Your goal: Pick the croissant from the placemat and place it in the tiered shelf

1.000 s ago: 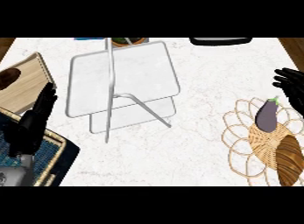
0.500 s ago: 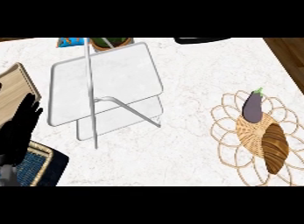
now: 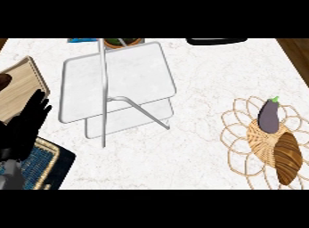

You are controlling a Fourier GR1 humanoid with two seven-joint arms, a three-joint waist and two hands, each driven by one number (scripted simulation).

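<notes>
Croissant Awaiting Pickup

Croissant [image 3: 289,157] lies on the woven placemat [image 3: 241,143] at the counter's right, just beside an eggplant [image 3: 270,116]; no hand touches it. Judged step: approach not yet begun. The tiered shelf [image 3: 117,82] stands well apart, toward the left centre. The next move calls for a hand to reach the croissant and close round it without disturbing the eggplant.

Left hand [image 3: 22,122] shows at the left edge, fingers straight and up, holding nothing. Right hand is out of view. Items along the far edge and left edge are cut off and hard to identify.
</notes>
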